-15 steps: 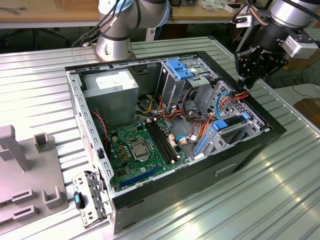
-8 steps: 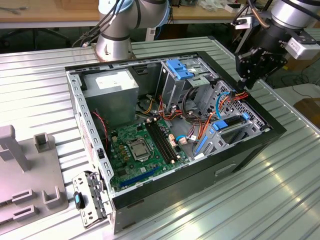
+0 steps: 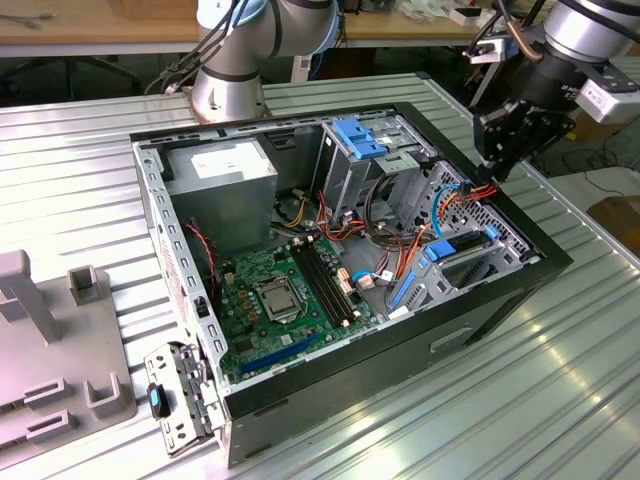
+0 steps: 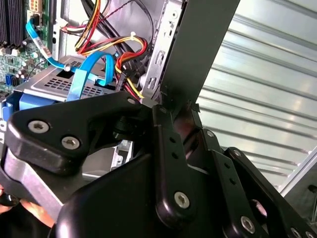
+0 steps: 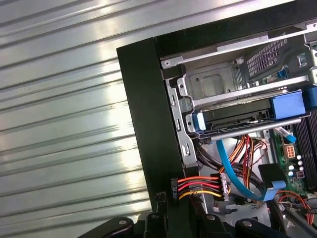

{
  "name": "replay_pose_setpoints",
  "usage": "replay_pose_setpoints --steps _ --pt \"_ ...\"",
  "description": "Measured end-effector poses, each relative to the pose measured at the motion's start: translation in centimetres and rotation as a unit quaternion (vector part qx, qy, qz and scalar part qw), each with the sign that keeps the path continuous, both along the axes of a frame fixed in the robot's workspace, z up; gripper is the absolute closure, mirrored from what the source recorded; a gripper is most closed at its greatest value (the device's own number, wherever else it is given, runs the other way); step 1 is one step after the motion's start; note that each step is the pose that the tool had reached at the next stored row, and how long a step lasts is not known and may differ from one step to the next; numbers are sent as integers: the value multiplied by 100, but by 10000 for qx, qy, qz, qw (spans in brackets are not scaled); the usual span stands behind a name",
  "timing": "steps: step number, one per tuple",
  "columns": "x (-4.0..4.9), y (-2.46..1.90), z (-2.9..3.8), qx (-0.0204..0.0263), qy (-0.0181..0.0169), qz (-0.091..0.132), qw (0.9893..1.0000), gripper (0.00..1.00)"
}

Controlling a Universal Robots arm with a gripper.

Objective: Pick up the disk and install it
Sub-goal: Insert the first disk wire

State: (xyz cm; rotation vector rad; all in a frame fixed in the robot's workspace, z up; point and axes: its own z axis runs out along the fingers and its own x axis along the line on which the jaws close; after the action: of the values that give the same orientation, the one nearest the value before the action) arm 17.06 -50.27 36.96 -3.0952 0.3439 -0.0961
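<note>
my fingers (image 4: 162,119), partly open and empty, hover at the case wall (image 5: 148,124); power cables (image 5: 198,188) beside them could snag if i drift toward the disk (image 5: 237,119) beyond.

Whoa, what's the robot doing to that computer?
A robot arm is working on an open computer case on a metal table. Its pincer hangs over the case's edge at the exterior view's right, beside red and yellow cables. The blue-framed disk seems to sit in the drive cage below it.
</note>
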Motion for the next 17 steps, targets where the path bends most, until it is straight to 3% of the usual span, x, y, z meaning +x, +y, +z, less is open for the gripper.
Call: replay_pose_setpoints --steps 5,10,11,13,17 --pt "0 -43 -19 -1 -1 1 10000 69" --pt "0 -122 -26 -6 -4 2 10000 69" --pt "0 -131 -30 -5 -4 4 10000 69" --pt "0 -138 -35 -6 -6 9 10000 83" --pt "0 -139 -37 -6 -7 9 10000 83"
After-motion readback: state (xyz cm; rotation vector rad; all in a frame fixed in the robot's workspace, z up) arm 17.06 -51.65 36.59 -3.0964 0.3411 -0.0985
